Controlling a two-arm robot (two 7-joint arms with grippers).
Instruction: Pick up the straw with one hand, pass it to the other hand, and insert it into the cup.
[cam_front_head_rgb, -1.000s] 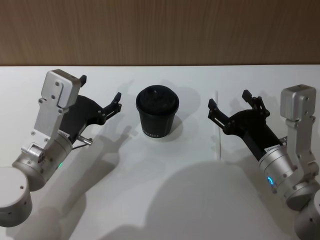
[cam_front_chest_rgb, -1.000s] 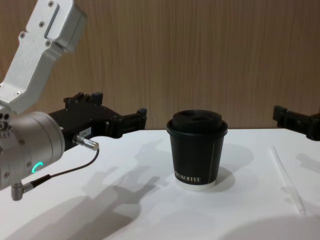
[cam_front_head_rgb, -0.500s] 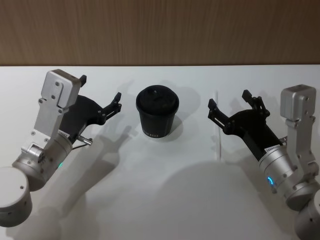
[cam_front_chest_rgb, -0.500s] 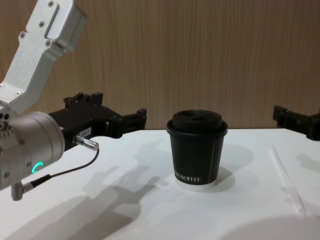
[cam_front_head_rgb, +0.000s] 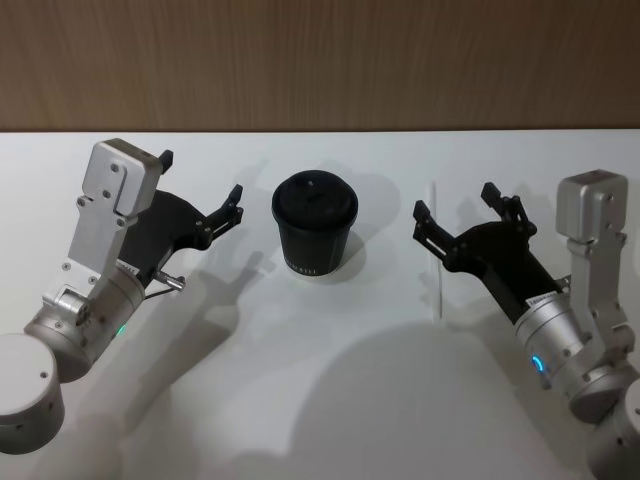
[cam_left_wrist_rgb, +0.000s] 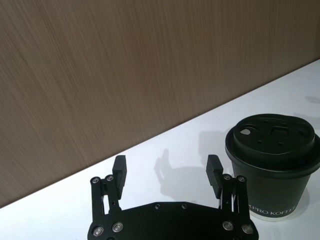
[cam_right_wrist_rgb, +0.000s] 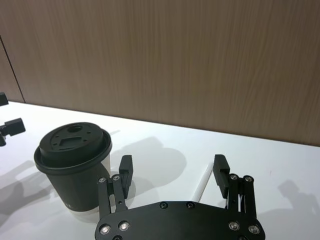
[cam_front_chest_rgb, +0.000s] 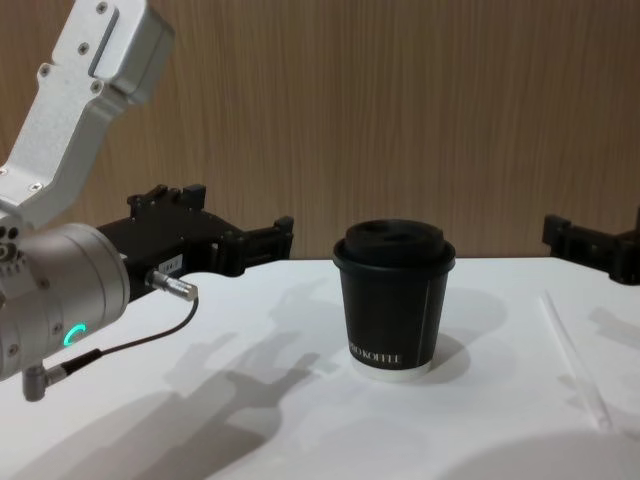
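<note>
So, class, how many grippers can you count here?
2: the left gripper hovers left of the cup, open; the right gripper hovers right of it, open, above the straw.

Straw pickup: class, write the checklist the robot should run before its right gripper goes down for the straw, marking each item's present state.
1. Straw lies flat on the table, apart from the cup: ok.
2. Right gripper open, with the straw between its fingers in the right wrist view: ok.
3. Left gripper open beside the cup, free to receive: ok.
4. Cup upright, lid on: ok.
5. Hole in the lid wide enough for the straw: cannot tell.
</note>
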